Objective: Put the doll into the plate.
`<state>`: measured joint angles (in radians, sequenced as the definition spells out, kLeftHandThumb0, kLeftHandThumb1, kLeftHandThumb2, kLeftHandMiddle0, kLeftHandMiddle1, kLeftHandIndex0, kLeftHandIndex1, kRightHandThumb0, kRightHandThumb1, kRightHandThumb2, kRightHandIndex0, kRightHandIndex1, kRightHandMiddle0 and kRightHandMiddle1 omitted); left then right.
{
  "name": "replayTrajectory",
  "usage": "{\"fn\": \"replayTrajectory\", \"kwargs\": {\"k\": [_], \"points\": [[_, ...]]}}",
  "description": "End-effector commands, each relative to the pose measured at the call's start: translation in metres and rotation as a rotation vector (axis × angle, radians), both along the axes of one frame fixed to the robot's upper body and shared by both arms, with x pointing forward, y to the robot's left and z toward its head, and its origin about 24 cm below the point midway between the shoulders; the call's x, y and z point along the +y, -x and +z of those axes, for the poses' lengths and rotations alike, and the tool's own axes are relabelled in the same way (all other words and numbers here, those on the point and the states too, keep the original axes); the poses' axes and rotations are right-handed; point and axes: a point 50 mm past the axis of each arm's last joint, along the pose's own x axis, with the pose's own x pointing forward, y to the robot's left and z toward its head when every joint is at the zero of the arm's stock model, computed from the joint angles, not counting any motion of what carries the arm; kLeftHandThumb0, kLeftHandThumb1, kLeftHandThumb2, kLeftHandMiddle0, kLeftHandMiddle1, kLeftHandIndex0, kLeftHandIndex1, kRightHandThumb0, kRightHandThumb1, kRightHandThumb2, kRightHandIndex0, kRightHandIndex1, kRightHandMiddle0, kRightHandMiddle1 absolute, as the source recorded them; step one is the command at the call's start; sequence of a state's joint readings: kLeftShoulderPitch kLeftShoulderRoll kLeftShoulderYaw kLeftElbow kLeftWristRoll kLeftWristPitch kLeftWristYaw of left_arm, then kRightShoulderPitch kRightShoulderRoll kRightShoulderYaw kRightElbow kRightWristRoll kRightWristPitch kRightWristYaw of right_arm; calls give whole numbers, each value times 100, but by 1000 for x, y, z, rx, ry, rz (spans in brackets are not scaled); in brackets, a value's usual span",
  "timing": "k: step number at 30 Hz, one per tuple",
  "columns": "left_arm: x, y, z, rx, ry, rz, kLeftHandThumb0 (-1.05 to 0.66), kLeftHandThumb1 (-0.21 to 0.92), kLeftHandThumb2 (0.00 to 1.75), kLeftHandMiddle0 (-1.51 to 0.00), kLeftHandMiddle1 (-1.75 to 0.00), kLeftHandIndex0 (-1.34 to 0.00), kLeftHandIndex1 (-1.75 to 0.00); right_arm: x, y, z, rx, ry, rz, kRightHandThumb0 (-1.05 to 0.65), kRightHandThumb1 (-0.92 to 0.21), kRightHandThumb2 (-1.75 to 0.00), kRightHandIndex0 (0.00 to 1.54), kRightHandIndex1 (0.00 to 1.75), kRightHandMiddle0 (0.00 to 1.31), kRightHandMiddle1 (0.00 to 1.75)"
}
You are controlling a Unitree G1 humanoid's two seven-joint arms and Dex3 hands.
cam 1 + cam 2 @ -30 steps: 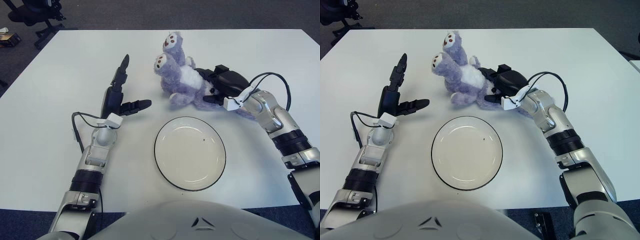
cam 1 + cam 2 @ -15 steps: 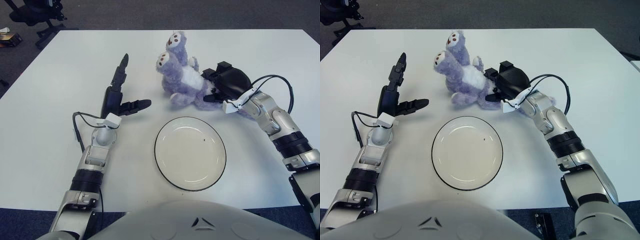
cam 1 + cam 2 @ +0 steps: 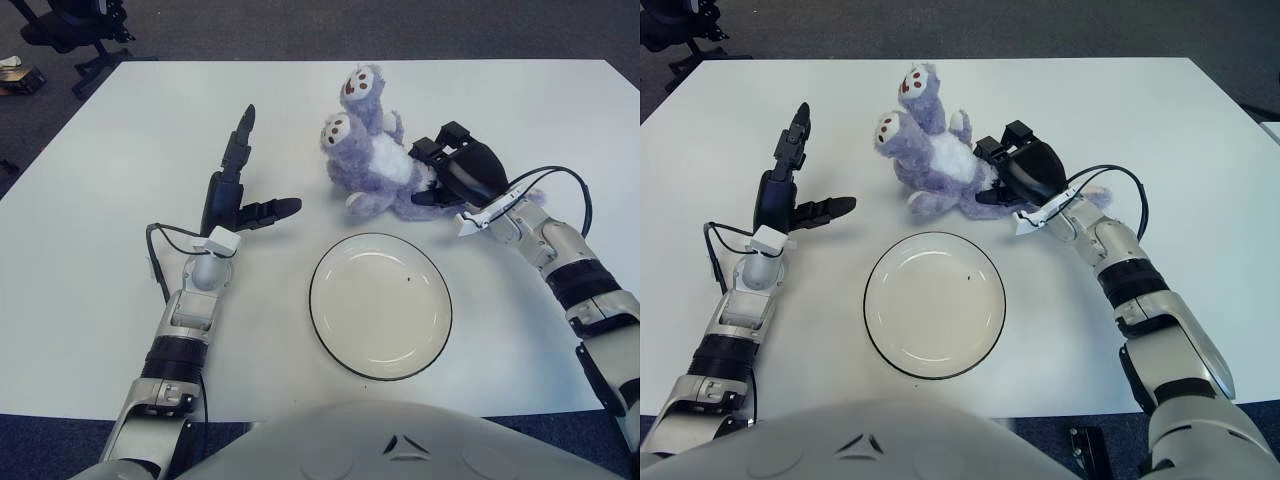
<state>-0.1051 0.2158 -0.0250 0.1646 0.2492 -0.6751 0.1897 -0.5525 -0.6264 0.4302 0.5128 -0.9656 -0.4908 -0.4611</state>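
Doll [image 3: 375,160] shifted slightly to the right — right hand [image 3: 462,172] fingers gripping it, left hand [image 3: 232,195] open

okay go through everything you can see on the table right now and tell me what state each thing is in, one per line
Doll: lying on the table beyond the plate, feet pointing away from the robot, not in the plate.
Plate: flat on the table, nothing in it.
Right hand: fingers closed on the doll's right side.
Left hand: left of the doll, fingers spread, holding nothing.
Table: white top, carrying the doll and the plate.
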Motion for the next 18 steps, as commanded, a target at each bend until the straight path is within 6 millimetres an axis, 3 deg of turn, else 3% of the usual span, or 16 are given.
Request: {"fn": "replayTrajectory", "kwargs": {"k": [1,6,13,15,16,18], "points": [[1,9,-24,94,24,10,-68,89,1,-19,-1,-23,-2,-7,2,-11,21,90,-28,0,-46,-114,36,174,47,170],[1,10,-24,92,24,9,-68,90,1,-21,-1,-24,-2,-7,2,-11,9,91,-18,0,-41,-120,44,173,43,174],[1,10,-25,86,23,10,-68,91,1,-22,-1,-25,-2,-8,1,-10,1,88,-13,0,-43,-116,50,166,38,175],[1,10,-25,83,21,11,-67,91,1,-22,-1,-25,-2,-9,-1,-5,19,22,3,0,-43,-116,51,166,36,175],[1,10,-25,82,20,11,-67,92,1,-22,-1,-25,-2,-9,-2,-3,30,-15,12,14,-47,-110,48,169,44,175],[1,10,-25,81,20,12,-67,92,1,-23,-1,-25,-2,-9,-4,3,72,-117,39,27,-51,-106,46,172,52,175]]}}
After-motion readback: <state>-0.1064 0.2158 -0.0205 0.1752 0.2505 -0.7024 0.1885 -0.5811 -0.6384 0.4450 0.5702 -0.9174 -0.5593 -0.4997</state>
